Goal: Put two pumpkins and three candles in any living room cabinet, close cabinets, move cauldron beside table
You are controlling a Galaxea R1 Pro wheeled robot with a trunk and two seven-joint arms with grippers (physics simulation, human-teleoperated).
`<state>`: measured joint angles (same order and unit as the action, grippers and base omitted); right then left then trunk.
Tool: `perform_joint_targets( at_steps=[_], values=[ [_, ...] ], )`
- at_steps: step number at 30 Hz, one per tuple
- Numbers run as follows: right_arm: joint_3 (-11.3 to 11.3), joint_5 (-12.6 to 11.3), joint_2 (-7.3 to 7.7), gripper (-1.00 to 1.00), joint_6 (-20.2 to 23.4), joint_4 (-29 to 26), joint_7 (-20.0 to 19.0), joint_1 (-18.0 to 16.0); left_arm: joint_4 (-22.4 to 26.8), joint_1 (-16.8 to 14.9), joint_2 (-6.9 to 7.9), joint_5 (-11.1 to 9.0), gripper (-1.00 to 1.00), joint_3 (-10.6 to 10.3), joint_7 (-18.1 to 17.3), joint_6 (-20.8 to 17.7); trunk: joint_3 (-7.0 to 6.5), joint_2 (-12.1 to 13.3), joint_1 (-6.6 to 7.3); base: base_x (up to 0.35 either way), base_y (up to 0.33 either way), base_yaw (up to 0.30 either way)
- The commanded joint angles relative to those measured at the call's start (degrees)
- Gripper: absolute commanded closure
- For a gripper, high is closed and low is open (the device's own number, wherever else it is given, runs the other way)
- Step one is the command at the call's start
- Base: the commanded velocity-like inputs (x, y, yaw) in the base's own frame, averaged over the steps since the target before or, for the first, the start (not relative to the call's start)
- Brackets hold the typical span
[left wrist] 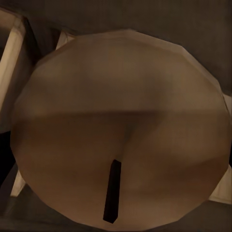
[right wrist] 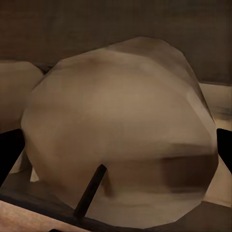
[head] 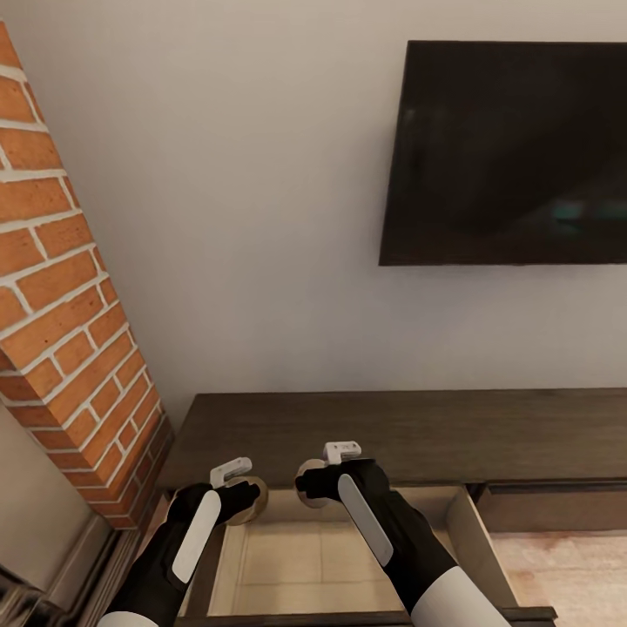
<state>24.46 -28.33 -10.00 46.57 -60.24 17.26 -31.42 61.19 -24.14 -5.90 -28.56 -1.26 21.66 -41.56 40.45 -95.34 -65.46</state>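
Observation:
The dark-brown cabinet point(head: 392, 427) stands against the wall with its left drawer point(head: 483, 544) pulled out towards me, its pale inside showing. My left gripper point(head: 248, 498) is shut on a beige candle point(head: 259, 503) just above the drawer's back left. Close beside it, my right gripper point(head: 312, 484) is shut on a second candle point(head: 305, 488). In the left wrist view the candle point(left wrist: 121, 121) shows its round top and dark wick. In the right wrist view the other candle point(right wrist: 121, 130) sits between the dark fingers point(right wrist: 9, 154), with the left arm's candle point(right wrist: 14, 92) beside it.
A brick fireplace point(head: 70, 331) rises at the left, close to my left arm. A dark TV point(head: 514, 148) hangs on the wall above the cabinet. The cabinet's right front point(head: 557, 509) is shut, with light wood floor point(head: 566, 566) before it.

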Motion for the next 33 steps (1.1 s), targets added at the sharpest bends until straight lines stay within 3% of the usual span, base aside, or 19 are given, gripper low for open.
perform_joint_targets(
  at_steps=[1, 9, 27, 33],
  values=[
    [0.06, -0.58, 0.00, 1.00, 0.11, -0.05, 0.58, -0.04, 0.07, -0.03, 0.01, -0.53, 1.00, -0.06, 0.49, -0.12, 0.05, -0.03, 0.00, 0.085, 0.000, 0.000],
    [0.06, -0.59, 0.00, 1.00, 0.10, -0.01, 0.58, -0.04, 0.29, -0.03, 0.07, -0.54, 1.00, -0.06, 0.49, -0.13, 0.05, -0.03, 0.00, 0.115, 0.000, 0.000],
    [-0.23, -0.60, 0.00, 1.00, 0.25, 1.31, 0.97, -0.04, 0.12, -0.03, 0.02, -0.66, 1.00, -0.06, 0.49, -0.13, 3.29, -7.25, -3.95, 0.001, 0.000, 0.000],
    [-0.20, -0.60, 0.00, 1.00, -0.15, 4.36, 0.95, -0.04, 0.08, -0.03, 0.06, -0.83, 1.00, -0.10, 0.49, -0.11, 4.36, -9.65, -5.27, 0.000, 0.000, 0.000]
  ],
)
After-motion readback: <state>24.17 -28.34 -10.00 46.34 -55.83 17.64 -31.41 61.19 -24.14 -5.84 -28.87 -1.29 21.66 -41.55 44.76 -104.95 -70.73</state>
